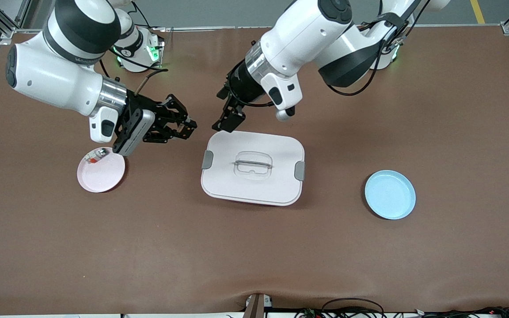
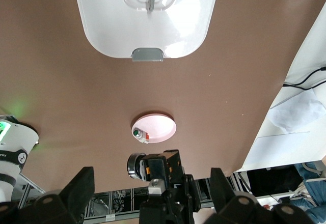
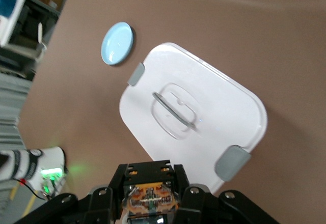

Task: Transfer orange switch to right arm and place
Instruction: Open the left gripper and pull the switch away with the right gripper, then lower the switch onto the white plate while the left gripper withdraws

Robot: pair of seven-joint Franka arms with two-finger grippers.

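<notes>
Brown tabletop: the right gripper [image 1: 188, 128] hangs over bare table beside a white lidded box [image 1: 252, 168]; the left gripper [image 1: 229, 121] stands spread above that box's edge. Right wrist view: fingers [image 3: 191, 196] clamp the orange switch [image 3: 150, 198].

Bright, even overhead light floods the brown counter [image 1: 254, 247], no harsh glare anywhere. Soft, short shadows sit tight beneath the white lidded box [image 1: 252, 168] and the blue plate [image 1: 390, 194], with a broader dim patch under the arms. Green indicator lights glow at the bases. The front view is crisp edge to edge. In both wrist views the claw parts closest to the lens go slightly soft, while the counter below them stays sharp.
</notes>
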